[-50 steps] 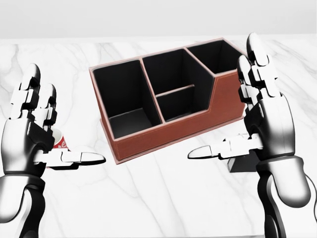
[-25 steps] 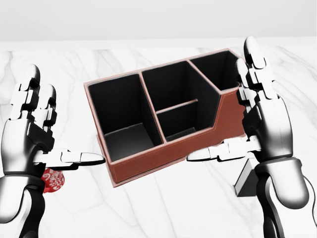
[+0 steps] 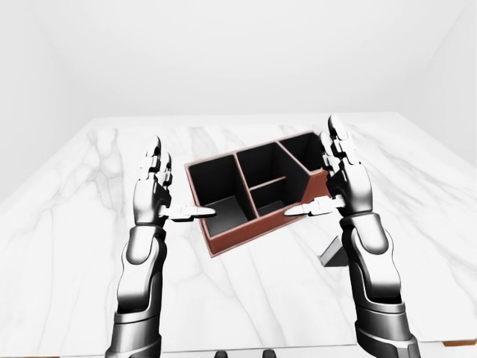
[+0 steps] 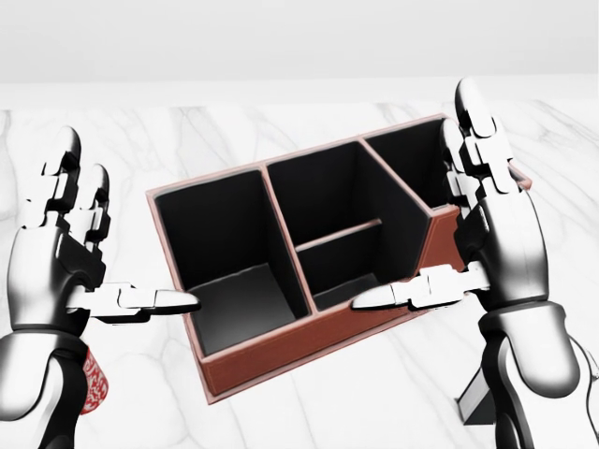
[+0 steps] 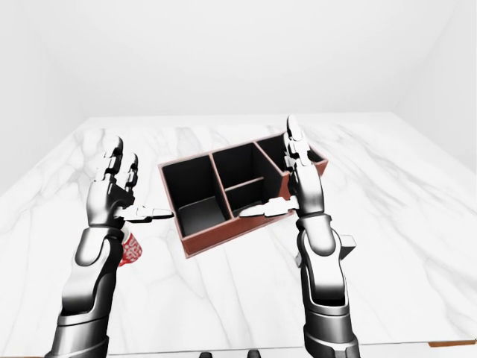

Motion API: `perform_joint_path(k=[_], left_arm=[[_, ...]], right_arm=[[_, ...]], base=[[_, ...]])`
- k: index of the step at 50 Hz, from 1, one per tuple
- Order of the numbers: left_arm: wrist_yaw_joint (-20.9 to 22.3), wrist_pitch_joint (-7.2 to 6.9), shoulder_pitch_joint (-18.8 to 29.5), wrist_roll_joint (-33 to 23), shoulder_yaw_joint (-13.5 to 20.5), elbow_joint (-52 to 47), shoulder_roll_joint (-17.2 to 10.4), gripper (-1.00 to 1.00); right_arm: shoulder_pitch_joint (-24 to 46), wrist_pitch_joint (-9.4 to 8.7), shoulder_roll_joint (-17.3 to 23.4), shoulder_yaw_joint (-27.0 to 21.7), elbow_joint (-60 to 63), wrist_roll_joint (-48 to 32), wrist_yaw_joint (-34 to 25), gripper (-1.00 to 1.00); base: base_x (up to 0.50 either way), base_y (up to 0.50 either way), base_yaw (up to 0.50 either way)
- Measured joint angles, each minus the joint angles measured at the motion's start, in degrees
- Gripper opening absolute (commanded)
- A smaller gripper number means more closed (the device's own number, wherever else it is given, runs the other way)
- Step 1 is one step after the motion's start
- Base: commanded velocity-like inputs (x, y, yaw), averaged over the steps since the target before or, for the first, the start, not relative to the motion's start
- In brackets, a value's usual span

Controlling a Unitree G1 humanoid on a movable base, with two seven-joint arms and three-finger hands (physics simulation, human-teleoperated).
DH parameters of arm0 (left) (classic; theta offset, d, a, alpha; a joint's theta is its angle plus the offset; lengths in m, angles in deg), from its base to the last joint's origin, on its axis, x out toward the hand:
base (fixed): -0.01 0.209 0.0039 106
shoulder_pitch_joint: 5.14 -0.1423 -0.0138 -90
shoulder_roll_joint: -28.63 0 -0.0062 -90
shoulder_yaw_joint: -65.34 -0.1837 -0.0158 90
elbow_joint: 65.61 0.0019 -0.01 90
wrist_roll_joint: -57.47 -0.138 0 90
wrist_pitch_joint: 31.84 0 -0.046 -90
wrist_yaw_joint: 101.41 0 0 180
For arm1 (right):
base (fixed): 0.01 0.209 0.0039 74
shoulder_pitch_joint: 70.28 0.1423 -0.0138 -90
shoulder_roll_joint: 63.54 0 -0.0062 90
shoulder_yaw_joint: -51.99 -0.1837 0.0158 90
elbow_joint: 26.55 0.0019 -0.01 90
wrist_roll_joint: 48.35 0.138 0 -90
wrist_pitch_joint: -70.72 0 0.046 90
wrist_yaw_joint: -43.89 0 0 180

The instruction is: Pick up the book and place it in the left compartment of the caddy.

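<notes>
The brown caddy with black compartments lies on the white marble table, turned at an angle between my two hands. Its left compartment holds nothing. The book is a dark grey slab standing on the table to the right of the caddy, mostly hidden behind my right forearm; a corner of the book shows in the head view. My left hand is open, fingers up, thumb pointing at the caddy. My right hand is open in the same way, above the caddy's right end. Neither touches anything.
A small red patterned can sits on the table by my left forearm, left of the caddy. The marble top stretches wide on every side, with plain white walls beyond it. The table's near edge runs along the bottom of the eye views.
The camera has moved closer: the caddy looms larger and lower in the head view, and the book and red can slid toward the bottom edge. Both hands keep their open pose.
</notes>
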Motion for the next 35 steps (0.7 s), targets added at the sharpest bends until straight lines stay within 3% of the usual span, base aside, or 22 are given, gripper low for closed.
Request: perform_joint_path(k=[22,30,35], left_arm=[[0.2,0.0,-0.3,-0.6,0.0,0.8,0.0,1.0],[0.3,0.0,-0.4,-0.8,0.1,1.4,-0.1,1.0],[0.5,0.0,-0.4,-0.6,0.1,1.8,-0.1,1.0]], right_arm=[[0.5,0.0,0.4,-0.8,-0.1,0.5,0.6,1.0],[0.2,0.0,0.4,-0.6,0.8,1.3,-0.3,1.0],[0.0,0.0,0.3,-0.2,1.0,0.6,-0.6,1.0]], base=[[0.01,0.0,0.0],[-0.01,0.0,-0.44],[0.0,0.0,0.0]])
